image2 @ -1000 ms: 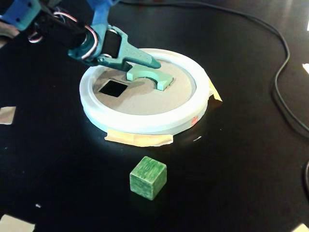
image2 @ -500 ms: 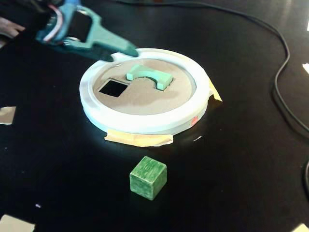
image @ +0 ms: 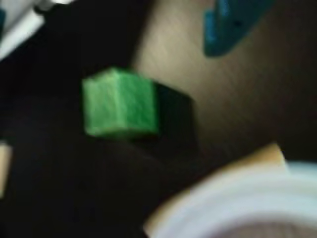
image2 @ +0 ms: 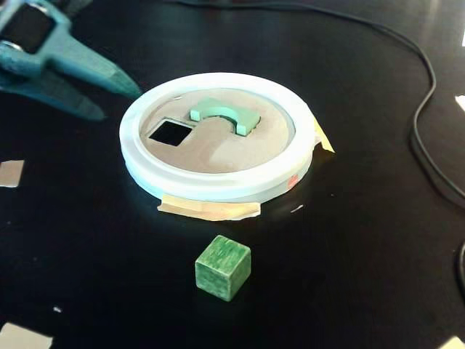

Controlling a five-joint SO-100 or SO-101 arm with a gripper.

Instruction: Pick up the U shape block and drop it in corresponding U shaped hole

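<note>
The mint-green U-shaped block lies on the brown board inside the white ring, just right of a square hole. It stands proud of the board; I cannot tell whether it sits in a hole. My teal gripper is at the upper left of the fixed view, left of the ring, open and empty. The wrist view is blurred; one teal finger shows at its top right, with nothing held.
A dark green cube sits on the black table in front of the ring; it also shows in the wrist view. The ring fills that view's bottom right. Tape strips hold the ring. A black cable runs along the right.
</note>
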